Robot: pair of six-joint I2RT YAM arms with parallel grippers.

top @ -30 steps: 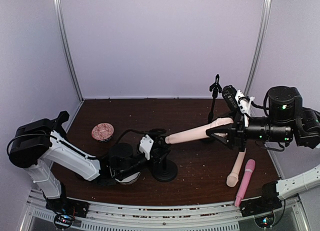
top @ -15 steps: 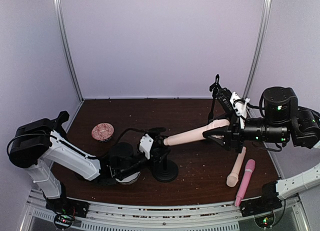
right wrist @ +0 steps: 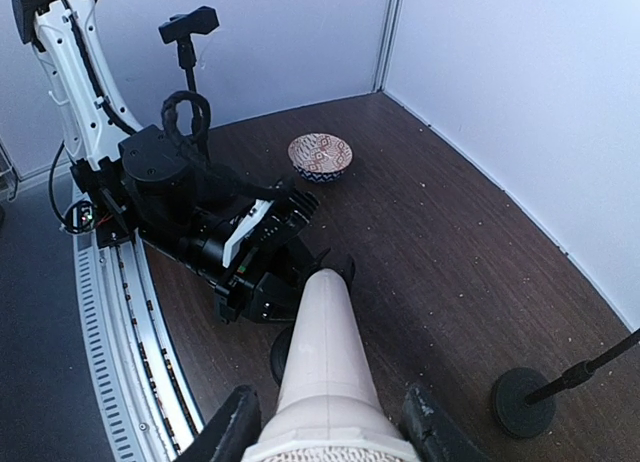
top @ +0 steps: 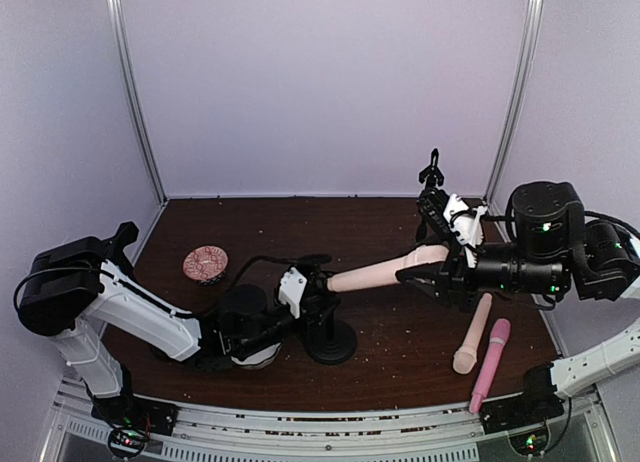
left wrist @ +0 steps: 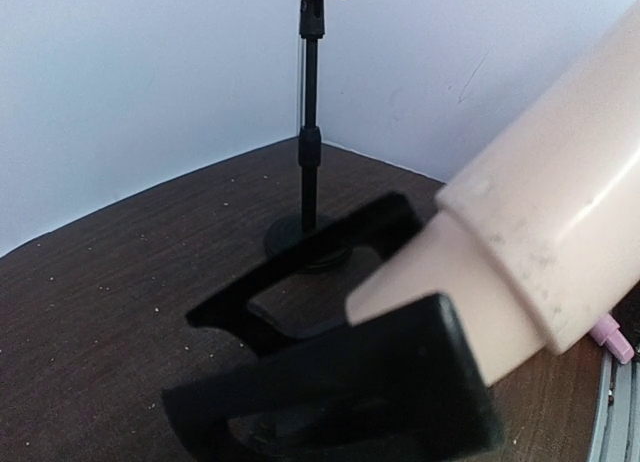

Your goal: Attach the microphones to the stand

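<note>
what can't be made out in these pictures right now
Top view: black round-based stand's clip, hidden by the left gripper.
Left wrist view: what that gripper grips, blurred close-up.
Right wrist view: cream plastic microphone's head, cut off by the bottom edge in the right gripper.

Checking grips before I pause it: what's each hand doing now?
Left hand: closed at top of near stand; grip unclear.
Right hand: holding the raised cream microphone.

Cream microphone (top: 380, 272) aloft; cream twin (top: 472, 334), pink microphone (top: 490, 365) lying flat
</note>
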